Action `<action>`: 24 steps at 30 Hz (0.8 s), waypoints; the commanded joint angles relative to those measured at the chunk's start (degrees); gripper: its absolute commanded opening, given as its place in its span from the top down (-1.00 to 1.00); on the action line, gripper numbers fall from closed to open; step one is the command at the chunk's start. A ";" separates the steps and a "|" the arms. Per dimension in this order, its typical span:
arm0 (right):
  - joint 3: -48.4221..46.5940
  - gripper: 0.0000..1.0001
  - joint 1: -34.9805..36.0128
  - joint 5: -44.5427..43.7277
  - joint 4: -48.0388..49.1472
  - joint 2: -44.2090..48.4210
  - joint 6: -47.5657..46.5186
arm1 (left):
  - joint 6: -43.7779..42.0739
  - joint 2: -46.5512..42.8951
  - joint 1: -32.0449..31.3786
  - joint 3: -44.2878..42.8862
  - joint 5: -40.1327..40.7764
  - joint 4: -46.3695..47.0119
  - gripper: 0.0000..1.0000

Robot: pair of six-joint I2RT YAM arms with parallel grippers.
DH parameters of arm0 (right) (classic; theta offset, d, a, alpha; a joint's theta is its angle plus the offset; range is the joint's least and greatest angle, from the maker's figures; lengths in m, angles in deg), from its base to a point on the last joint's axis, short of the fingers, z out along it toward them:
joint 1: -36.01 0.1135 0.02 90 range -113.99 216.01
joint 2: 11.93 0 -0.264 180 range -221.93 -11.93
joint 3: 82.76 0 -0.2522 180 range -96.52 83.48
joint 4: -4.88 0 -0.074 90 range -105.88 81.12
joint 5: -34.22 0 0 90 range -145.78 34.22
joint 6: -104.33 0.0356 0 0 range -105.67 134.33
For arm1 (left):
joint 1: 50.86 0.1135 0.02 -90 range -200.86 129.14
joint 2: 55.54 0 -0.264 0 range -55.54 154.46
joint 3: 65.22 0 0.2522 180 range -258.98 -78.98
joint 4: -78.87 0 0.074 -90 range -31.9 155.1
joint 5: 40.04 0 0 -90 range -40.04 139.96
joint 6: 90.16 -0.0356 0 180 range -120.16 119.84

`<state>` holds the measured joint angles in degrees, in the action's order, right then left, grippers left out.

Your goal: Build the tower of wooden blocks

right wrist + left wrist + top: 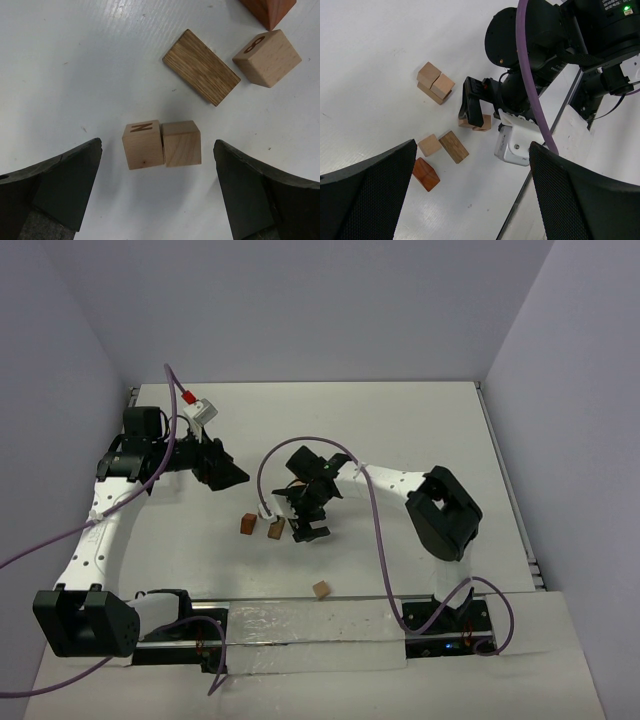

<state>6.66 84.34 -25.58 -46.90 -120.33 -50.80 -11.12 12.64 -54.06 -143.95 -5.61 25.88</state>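
Wooden, in tan to reddish-brown, the wood blocks (276, 531) lie loose near the middle of a white table (420, 430). From above three spots show: a reddish block (247, 524), a brown cuboid (274, 529) just beside it, and a tan block (321, 589) nearer the arm bases. The left gripper (228, 474) hangs off to the left with its jaws apart. The right arm folds at its elbow, and the right gripper (308, 528) points down beside the cuboid, its jaws equally wide. Pale lilac walls (300, 310) enclose three sides.

The left wrist view shows about eight blocks. A clump looks like three. A pair of tan cubes (475, 122) sits under the right gripper. A single tan cube (429, 145), the cuboid and the reddish block lie near together.

The right wrist view shows five blocks. The pair lies touching side by side between the open fingers (55, 190), with neither finger touching it. The other three lie beyond.
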 commanded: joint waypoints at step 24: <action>1.60 -0.93 -0.44 -1.86 5.68 -2.22 1.09 | 0.11 0.89 1.61 -1.74 -3.35 2.31 -0.98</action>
<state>7.54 84.32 -27.05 -43.00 -122.48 -49.60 -10.88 13.58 -53.01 -143.95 -6.39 25.90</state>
